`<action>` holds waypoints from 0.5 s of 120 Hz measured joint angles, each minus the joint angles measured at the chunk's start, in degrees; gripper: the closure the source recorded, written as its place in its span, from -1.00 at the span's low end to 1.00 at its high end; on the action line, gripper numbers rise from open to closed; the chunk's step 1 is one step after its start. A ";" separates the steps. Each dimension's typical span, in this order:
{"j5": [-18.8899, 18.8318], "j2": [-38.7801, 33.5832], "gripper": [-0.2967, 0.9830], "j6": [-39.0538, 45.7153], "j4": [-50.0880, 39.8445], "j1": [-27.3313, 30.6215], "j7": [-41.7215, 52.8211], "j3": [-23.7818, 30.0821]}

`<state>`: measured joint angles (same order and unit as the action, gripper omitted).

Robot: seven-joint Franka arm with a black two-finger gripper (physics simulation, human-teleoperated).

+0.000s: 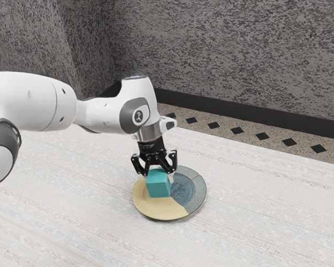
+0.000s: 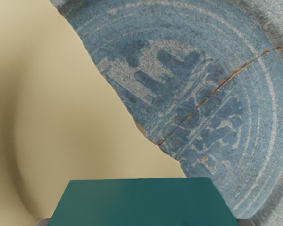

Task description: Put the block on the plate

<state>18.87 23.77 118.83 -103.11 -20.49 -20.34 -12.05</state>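
In the exterior view my gripper (image 1: 158,174) points down over the plate (image 1: 156,211), its two fingers on opposite sides of the teal block (image 1: 158,184), shut on it. The block is in front of the plate's middle in that view; whether its underside touches the plate cannot be told. In the wrist view the dark teal block (image 2: 144,202) is at the lower edge, with a bit of a grey fingertip at each side. Beyond it lies the plate (image 2: 85,127), part plain yellow, part patterned blue with a crack line.
A pale, streaked tabletop (image 1: 72,206) surrounds the plate. Behind the table are a patterned floor strip (image 1: 250,133) and a mottled grey wall (image 1: 228,55). The arm comes in from the exterior view's left, above the table.
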 joint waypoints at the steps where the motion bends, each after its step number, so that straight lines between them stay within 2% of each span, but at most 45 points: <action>1: 0.02 0.01 -0.10 0.03 0.00 -0.01 0.01 0.00; 29: 0.47 -0.05 -0.37 0.41 0.06 -0.48 0.53 -0.15; 60: -0.71 -3.37 -0.49 -2.11 1.78 -0.89 1.48 -1.69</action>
<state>18.17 20.40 116.72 -101.33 -21.38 -18.86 -13.75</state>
